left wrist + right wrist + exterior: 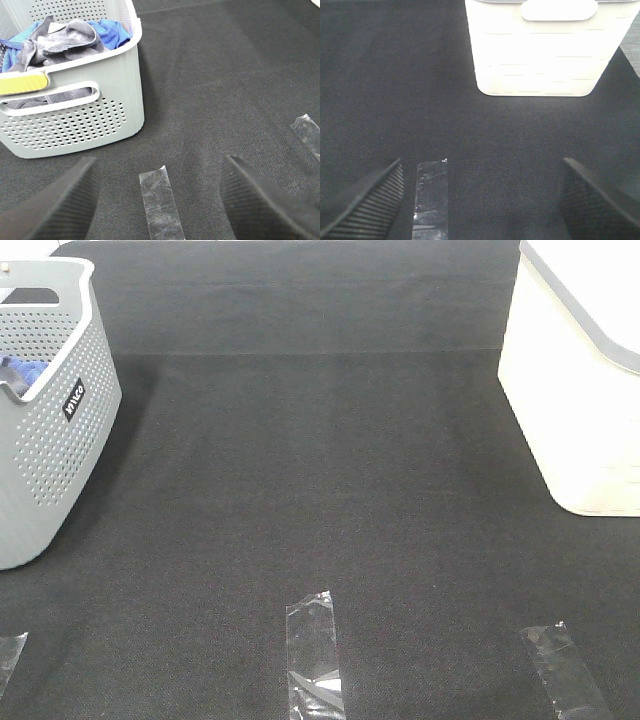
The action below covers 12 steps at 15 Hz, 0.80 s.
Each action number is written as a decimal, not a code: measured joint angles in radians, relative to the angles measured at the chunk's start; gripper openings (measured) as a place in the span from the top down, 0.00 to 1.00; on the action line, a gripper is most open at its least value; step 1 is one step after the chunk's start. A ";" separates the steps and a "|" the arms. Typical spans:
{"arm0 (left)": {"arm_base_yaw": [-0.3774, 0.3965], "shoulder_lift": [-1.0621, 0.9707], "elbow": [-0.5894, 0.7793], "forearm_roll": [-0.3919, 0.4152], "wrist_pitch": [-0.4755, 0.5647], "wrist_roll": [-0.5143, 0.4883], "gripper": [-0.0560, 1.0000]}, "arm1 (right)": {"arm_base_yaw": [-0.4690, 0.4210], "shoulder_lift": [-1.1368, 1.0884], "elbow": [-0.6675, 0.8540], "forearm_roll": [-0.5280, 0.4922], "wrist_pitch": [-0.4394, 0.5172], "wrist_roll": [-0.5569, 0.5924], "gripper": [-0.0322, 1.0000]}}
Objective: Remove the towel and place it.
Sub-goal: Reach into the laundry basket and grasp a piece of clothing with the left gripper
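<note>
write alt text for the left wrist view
A perforated grey plastic basket sits on black fabric matting, holding a crumpled grey-lavender towel and a bright blue cloth. The left gripper hovers, jaws open and empty, a clear tape strip on the matting between them.

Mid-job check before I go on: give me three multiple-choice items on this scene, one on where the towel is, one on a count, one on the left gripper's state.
1. Where is the towel?
A. in the grey basket
B. beside that basket
C. under that basket

2. How many clear tape strips show in the high view?
A. one
B. three
C. five

3. The left gripper is:
A. shut on the towel
B. shut on tape
C. open, empty

Answers: 1 A, it lies bunched inside with a blue cloth. 2 B, one at the left edge, one in the middle, one on the right. 3 C, its jaws stand wide apart, gripping nothing.
</note>
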 joint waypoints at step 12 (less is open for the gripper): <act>0.000 0.022 0.000 -0.001 0.000 0.000 0.32 | 0.000 0.000 0.000 0.000 0.000 0.000 0.21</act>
